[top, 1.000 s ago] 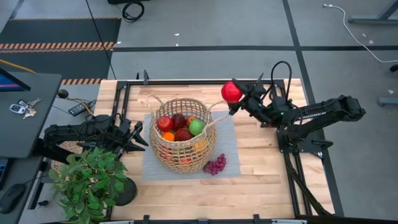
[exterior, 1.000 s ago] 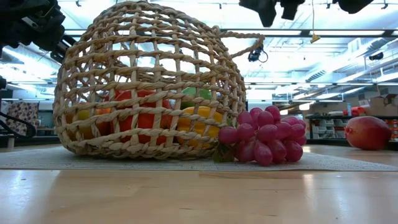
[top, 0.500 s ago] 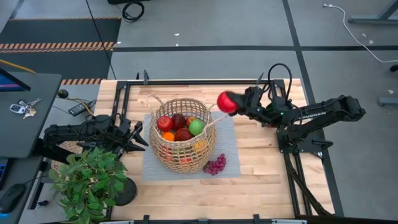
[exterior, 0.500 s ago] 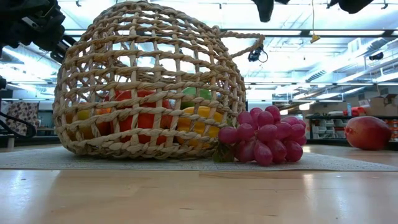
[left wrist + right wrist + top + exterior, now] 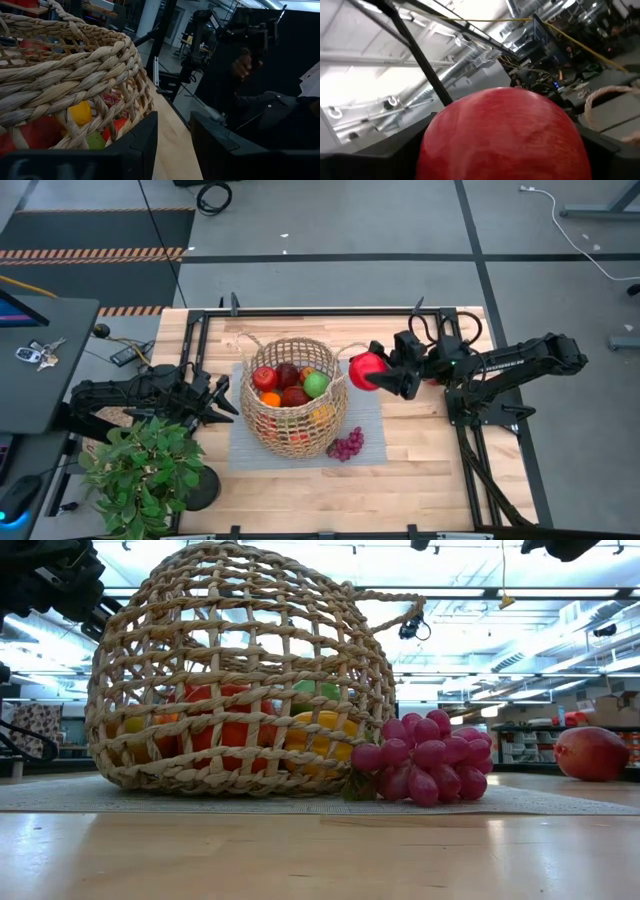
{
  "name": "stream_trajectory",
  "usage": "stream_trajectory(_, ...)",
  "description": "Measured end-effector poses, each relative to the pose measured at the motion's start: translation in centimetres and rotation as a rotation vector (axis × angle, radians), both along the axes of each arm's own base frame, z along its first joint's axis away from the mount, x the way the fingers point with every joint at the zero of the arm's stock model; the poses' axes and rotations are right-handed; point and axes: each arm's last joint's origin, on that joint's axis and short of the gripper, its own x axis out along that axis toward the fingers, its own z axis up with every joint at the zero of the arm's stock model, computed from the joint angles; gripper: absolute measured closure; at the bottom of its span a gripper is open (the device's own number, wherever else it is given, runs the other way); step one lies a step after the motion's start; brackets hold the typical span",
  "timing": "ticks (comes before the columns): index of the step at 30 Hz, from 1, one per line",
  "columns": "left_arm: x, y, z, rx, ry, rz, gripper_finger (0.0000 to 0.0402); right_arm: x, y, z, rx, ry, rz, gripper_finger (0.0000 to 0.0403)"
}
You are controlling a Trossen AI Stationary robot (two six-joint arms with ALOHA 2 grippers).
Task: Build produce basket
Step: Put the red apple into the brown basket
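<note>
The tan wicker basket (image 5: 293, 395) stands on a grey mat (image 5: 365, 395). It holds red apples, a dark red fruit, a green pear and orange and yellow pieces. In the low view the basket (image 5: 240, 680) shows with purple grapes (image 5: 425, 755) lying against its base; the grapes (image 5: 347, 445) lie on the mat's near right corner. My right gripper (image 5: 383, 373) is shut on a red apple (image 5: 367, 370), just right of the basket's rim. My left gripper (image 5: 172, 145) is part shut and waits beside the basket's left wall (image 5: 65, 75). My right gripper holds the red apple (image 5: 502, 132) pinched between its two fingers (image 5: 385, 150), one on each side. The fingers come roughly level from the table's right, pointing toward the basket. The apple is lifted clear of the table, beside the basket's right loop handle (image 5: 345, 360).
A potted green plant (image 5: 140, 470) stands at the table's near left corner, close to the left arm. A red-yellow fruit (image 5: 592, 753) lies on the table, off to the right in the low view. Black frame rails (image 5: 320, 310) run along the table's edges. Bare wood (image 5: 420, 450) lies right of the mat.
My right gripper, shut on the red apple, has carried it from near the table's far edge toward the near edge, to a spot beside the basket's right rim, turning as it went. The basket, the grapes and the left arm have kept still.
</note>
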Motion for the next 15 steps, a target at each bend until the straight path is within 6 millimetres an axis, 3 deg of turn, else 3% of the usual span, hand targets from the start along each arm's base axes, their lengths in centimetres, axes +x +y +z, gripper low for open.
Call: stream_trajectory(15,0.00,0.00,0.00,0.000,0.000,0.000,0.0280,-0.08,-0.77,0.29,-0.339,-0.078,-0.291,0.0045)
